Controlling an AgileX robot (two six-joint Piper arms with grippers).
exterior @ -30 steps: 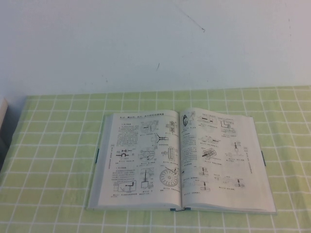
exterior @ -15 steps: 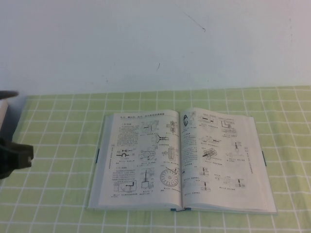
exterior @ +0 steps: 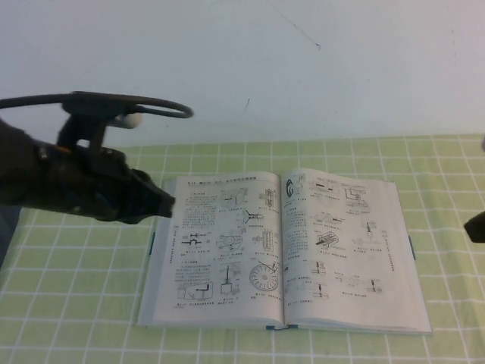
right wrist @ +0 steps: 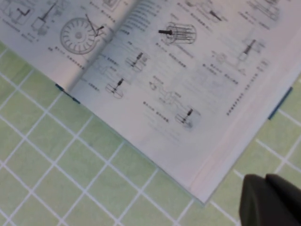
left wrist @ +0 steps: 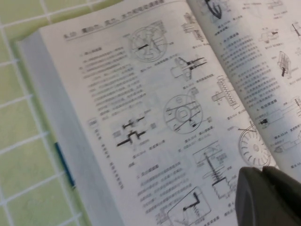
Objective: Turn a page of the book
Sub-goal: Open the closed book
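The book (exterior: 227, 250) lies open and flat on the green checked cloth, its white pages full of black diagrams and text. The page (exterior: 345, 243) with small diagrams and a dark ring figure is the right-hand leaf, lying flat. My left gripper (exterior: 168, 205) hovers at the book's left edge, over the left page (left wrist: 141, 117); its fingers (left wrist: 251, 197) are pressed together, shut on nothing. My right gripper (exterior: 477, 226) just shows at the right border, clear of the book. In the right wrist view it (right wrist: 265, 178) is shut over the cloth beside the book's corner (right wrist: 200, 195).
The tablecloth (exterior: 76, 303) covers the table up to a white wall (exterior: 303, 76) behind. A black cable loop (exterior: 129, 102) arches above my left arm. Open cloth lies on both sides of the book and in front of it.
My left arm has swung in from the left border to the book's left edge. The right gripper's tip has come into view at the right border. The book has not moved.
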